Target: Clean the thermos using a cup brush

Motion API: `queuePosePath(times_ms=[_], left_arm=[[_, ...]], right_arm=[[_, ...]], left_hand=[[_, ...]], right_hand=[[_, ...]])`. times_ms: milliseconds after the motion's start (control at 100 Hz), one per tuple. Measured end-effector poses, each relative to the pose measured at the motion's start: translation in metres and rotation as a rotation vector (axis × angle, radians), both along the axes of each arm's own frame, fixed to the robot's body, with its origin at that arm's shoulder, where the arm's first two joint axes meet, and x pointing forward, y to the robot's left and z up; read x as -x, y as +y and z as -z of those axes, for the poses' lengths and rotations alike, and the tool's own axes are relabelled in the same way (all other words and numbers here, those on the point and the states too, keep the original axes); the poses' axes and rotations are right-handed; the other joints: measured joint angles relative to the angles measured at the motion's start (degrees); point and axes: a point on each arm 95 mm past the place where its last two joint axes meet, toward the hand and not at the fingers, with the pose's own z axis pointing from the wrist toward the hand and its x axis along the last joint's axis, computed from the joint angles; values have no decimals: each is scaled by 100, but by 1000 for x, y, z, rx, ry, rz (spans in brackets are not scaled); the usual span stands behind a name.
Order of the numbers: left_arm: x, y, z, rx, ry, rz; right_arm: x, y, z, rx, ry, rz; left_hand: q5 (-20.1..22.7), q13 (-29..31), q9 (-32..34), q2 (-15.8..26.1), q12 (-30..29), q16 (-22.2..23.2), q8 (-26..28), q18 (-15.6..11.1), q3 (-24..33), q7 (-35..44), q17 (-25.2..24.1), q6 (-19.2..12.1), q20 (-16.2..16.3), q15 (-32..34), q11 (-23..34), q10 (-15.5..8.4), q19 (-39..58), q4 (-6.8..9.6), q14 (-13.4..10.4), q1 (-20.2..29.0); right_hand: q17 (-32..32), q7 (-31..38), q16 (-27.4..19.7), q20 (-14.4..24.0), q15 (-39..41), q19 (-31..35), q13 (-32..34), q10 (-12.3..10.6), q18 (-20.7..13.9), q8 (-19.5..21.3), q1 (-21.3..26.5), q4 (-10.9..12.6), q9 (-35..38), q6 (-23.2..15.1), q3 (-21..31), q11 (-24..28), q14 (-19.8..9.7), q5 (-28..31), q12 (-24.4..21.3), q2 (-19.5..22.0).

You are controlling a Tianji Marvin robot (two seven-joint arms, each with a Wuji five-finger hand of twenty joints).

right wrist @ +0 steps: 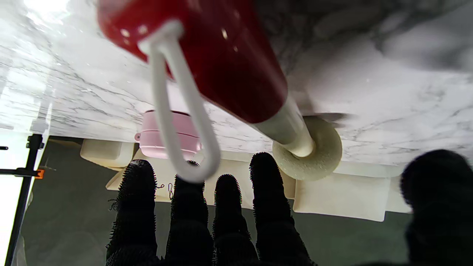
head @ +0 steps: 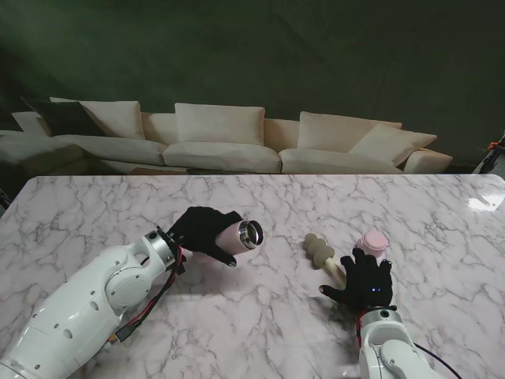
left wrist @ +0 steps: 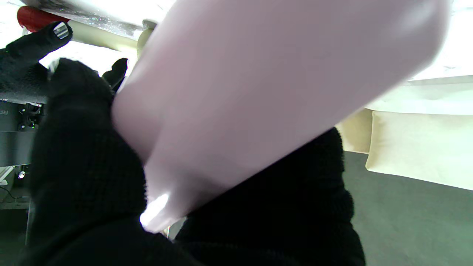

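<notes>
Two hands are at work, and only one has its load. The left hand (head: 203, 229), in a black knit glove, has its fingers (left wrist: 85, 140) wrapped round the pale pink steel thermos (head: 239, 235) and holds it off the white marble table (head: 95, 213), lying roughly level with its open chrome mouth turned toward three o'clock. So the step in hand looks to be the pick-up of the brush, with the bottle already presented.

That long cup brush with the cream sponge head and red handle (head: 322, 251) lies on the marble at about four o'clock from the thermos mouth, its sponge end toward the bottle. Its red handle (right wrist: 207, 55) and white hanging loop (right wrist: 177, 111) run back under the right hand (head: 364, 283). A small round pink lid (head: 372, 242) sits just beside it, at about one o'clock from that hand.

The right hand hovers palm down over the handle, its gloved fingers (right wrist: 266, 199) straight, slightly apart and holding nothing, the thumb held out wide. Whether the palm touches the handle I cannot tell.

Next, I judge, those fingers must drop and curl round the red handle without snagging the loop or nudging the lid, then lift and line the sponge with the mouth.
</notes>
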Motion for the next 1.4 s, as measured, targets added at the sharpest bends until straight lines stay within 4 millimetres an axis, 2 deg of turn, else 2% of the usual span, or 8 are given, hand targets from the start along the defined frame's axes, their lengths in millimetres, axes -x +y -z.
queuePosePath(times_ms=[270,480,700,800,880,1100,1170,1400], left_arm=[[0,-1,1,-5,6,3],[0,-1,1,-4,8,4],[0,-2,2,-6,15,4],[0,-2,2,-6,16,4],[0,-2,2,-6,16,4],[-1,-2,2,-5,15,4],[-1,-2,3,-5,16,5],[-1,-2,3,-1,17,3]], right_arm=[[-4,-2,9,29,20,28],[-7,-3,13,31,18,26],[-11,0,17,19,16,15],[-12,2,18,30,13,6],[-12,2,18,34,4,2],[-12,2,19,11,-39,-16],[-12,2,19,4,-57,-25],[-13,1,20,-29,-52,-11]], left_hand=[[0,0,0,0,0,0,0,0,0,0,0,0,0,2,1,0,1,0,0,0],[0,0,0,0,0,0,0,0,0,0,0,0,0,3,1,0,1,0,0,0],[0,0,0,0,0,0,0,0,0,0,0,0,0,4,1,0,2,0,0,0],[0,0,0,0,0,0,0,0,0,0,0,0,0,5,2,0,2,0,0,0],[0,0,0,0,0,0,0,0,0,0,0,0,0,5,3,0,2,0,0,0],[0,1,0,0,0,0,0,0,0,0,0,0,0,7,8,0,3,0,0,0],[0,1,0,0,0,0,0,0,0,0,0,0,0,7,12,0,4,0,0,0],[0,1,0,0,0,1,0,0,0,0,0,0,0,13,35,0,5,0,0,0]], right_hand=[[36,185,1,41,74,79,0,65,0,280,433,4,0,-240,-221,6,2,236,0,-11],[54,315,2,45,133,113,1,134,0,412,849,57,-5,-490,-235,9,2,850,0,-23],[55,411,4,66,139,157,1,136,0,546,851,57,-6,-901,1395,9,4,1306,1,-159],[68,981,5,112,142,179,43,136,4,197,1312,-619,63,-1198,1522,9,7,1448,1,-513],[70,1489,5,113,154,190,64,111,5,-54,1590,-857,162,-1406,1509,53,7,1432,45,-756],[166,1631,6,116,280,241,272,-215,68,-191,2044,-916,1035,-1566,1650,232,17,1692,71,-1224],[222,1631,6,116,275,250,515,-373,140,-192,2095,-950,1597,-1566,1661,238,333,1698,75,-1230],[426,1623,-72,-66,93,266,1093,-297,146,168,2164,-964,3198,-1560,1659,49,468,1708,59,-1231]])
